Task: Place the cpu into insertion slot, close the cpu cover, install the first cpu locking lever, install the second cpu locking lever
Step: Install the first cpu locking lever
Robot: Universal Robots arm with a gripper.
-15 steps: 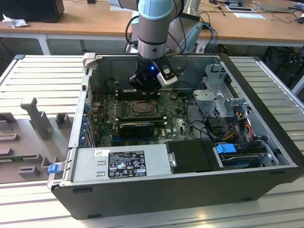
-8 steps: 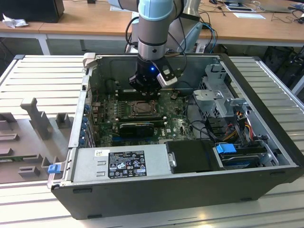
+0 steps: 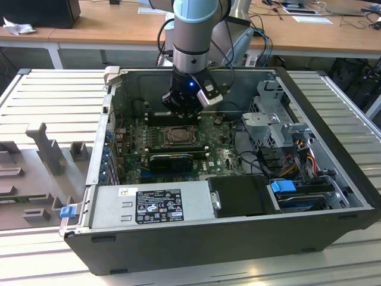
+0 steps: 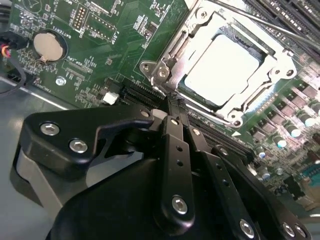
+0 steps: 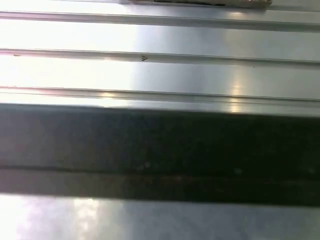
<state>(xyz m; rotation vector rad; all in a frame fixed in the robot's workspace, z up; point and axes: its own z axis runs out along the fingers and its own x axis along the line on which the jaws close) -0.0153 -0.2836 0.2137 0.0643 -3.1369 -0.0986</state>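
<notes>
The cpu [image 4: 222,67] lies flat in the insertion slot [image 4: 159,71], its pale face showing through the window of the cpu cover [image 4: 280,60], which lies down over it. A thin lever rod [image 4: 280,26] runs along one side of the socket. My gripper [image 4: 176,111] is shut with nothing between its fingers, its tips just above the socket's corner. In the exterior view the gripper [image 3: 183,112] hangs inside the open computer case, right behind the insertion slot [image 3: 178,136].
A black graphics card [image 3: 169,159] lies in front of the socket, and the power supply [image 3: 155,205] lines the case's front. Drive cage [image 3: 274,119] and cables stand at the exterior view's right. A coin battery [image 4: 48,46] sits on the board.
</notes>
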